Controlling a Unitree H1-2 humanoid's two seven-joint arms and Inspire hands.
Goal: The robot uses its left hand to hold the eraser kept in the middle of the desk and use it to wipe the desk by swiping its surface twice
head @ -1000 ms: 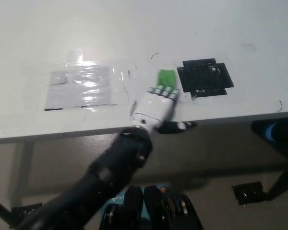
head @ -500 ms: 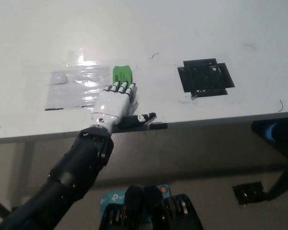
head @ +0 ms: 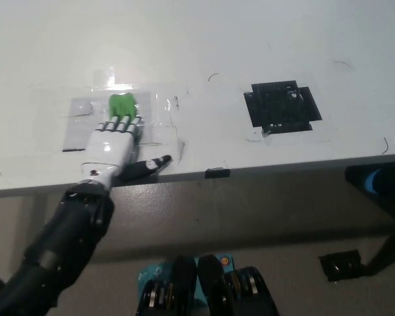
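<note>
Left hand [head: 112,148] lies flat on the white surface [head: 204,39], palm down, fingers [head: 122,122] pressed over the near end of the green eraser [head: 122,104]. The far end of the eraser shows beyond the fingertips. Grip reads as pinning rather than wrapping; the thumb sticks out to the side toward the surface's front edge, not on the eraser. Right hand is not in view.

Change over the last second: hand and eraser have slid together away from the black taped square [head: 282,107]. A second ago the eraser sat just beside that square; half a second ago it was already at the right edge of the shiny clear tape patch [head: 108,118]; now it lies on the patch itself, well apart from the square. The square and the patch hold their places in the picture, so the camera has not moved; this is real travel across the surface.

Judgement: one swipe leftward is under way or just finishing. Whether this is the first or the second swipe cannot be told from here. Glare on the patch hides whether any marks are being cleared.

Small dark piece [head: 217,172] sits at the front edge of the surface, between patch and square, untouched.
</note>
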